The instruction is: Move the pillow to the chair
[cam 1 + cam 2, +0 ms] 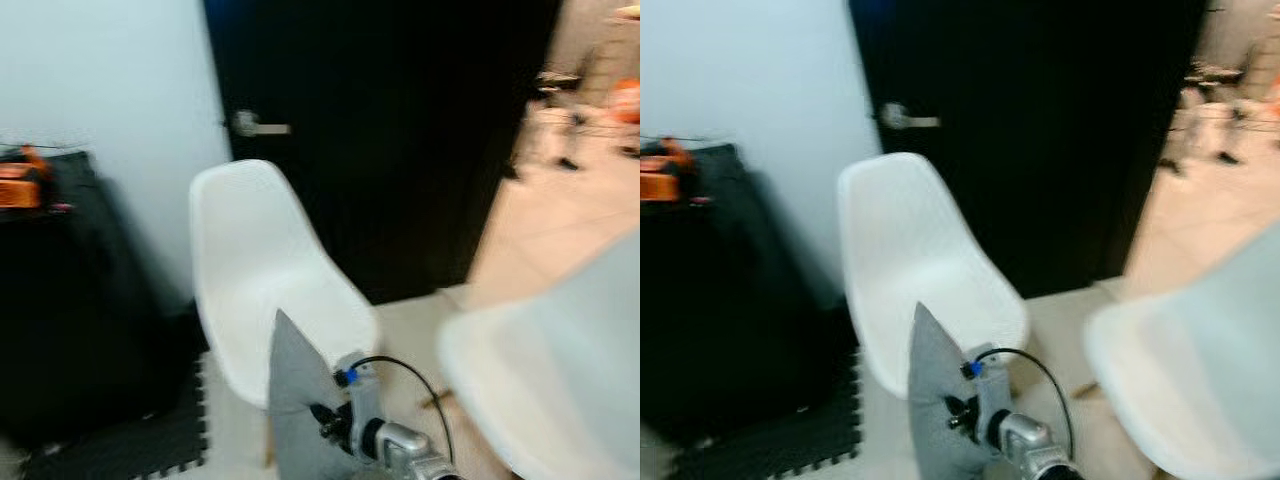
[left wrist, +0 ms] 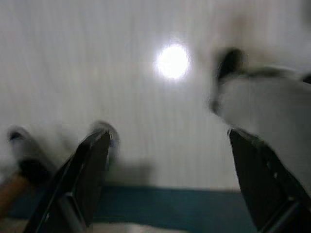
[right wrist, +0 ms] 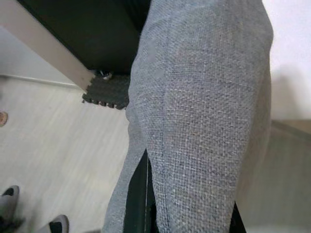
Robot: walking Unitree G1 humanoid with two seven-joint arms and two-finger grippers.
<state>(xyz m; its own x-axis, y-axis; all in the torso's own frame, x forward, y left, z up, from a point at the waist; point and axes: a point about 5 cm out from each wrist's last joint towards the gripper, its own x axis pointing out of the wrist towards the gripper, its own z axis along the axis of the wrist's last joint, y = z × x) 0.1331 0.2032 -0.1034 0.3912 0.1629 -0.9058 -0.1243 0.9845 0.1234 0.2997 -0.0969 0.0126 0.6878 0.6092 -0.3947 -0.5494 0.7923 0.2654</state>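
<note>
The right gripper is clamped on the grey pillow, its black fingers pinching the woven cover near one edge, so the pillow hangs held up in front of the white chair, just short of the seat. It looks soft, light and floppy, likely to sag and swing from a pinch like this, so a deep bite on the edge or a corner seems the safest hold. The left gripper hangs idle over the floor, fingers spread apart.
</note>
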